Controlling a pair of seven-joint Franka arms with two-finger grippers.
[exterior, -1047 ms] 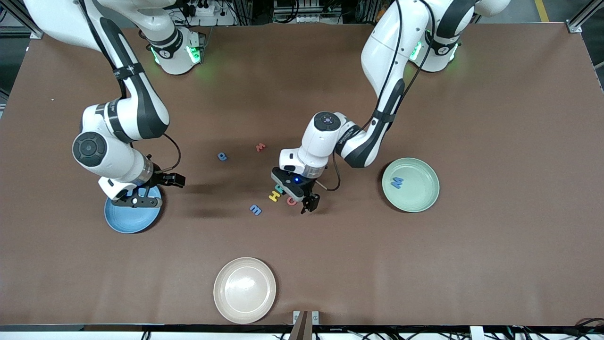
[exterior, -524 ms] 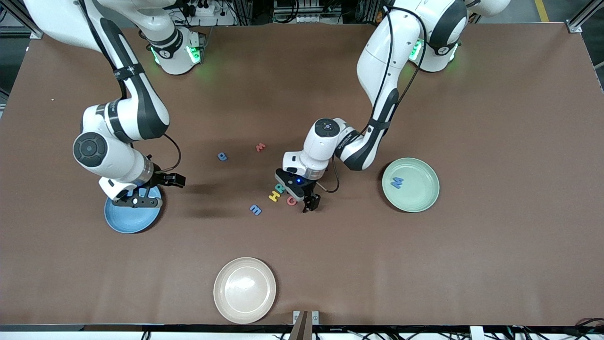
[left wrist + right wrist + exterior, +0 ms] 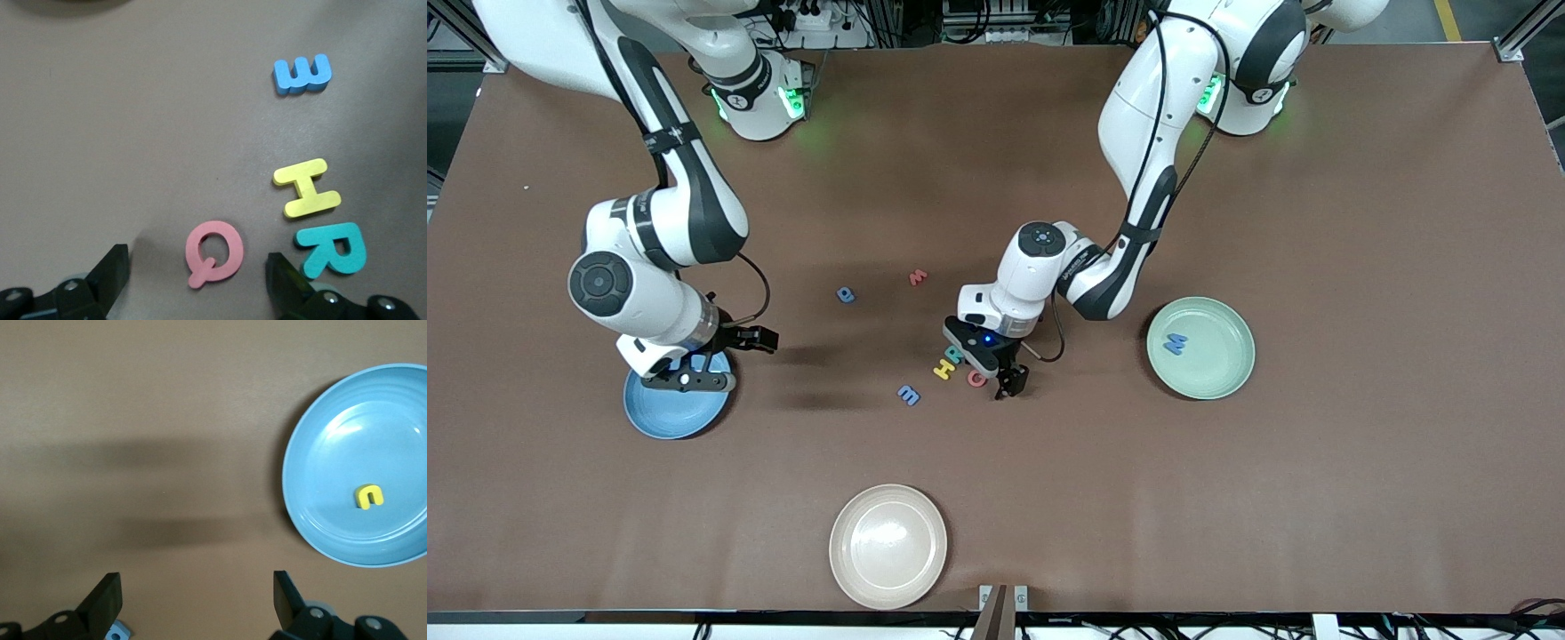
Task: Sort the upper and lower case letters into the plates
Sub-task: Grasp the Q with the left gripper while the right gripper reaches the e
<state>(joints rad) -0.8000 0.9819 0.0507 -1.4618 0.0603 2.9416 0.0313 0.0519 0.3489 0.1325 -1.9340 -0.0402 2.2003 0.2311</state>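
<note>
The pink Q (image 3: 213, 252) is lying flat on the worktop (image 3: 1316, 489) beside the teal R (image 3: 333, 248) and yellow H (image 3: 307, 188); my left gripper (image 3: 200, 283) is straddling it, fingers wide. My right gripper (image 3: 193, 603) is hanging spread beside the blue plate (image 3: 320, 453).

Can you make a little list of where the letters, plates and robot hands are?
Mint green plate: holds blue foam M
Blue plate: holds yellow foam u
Left gripper: open, around pink foam Q
Right gripper: open, beside blue plate
Beside Q: yellow H, teal R, blue m
</note>
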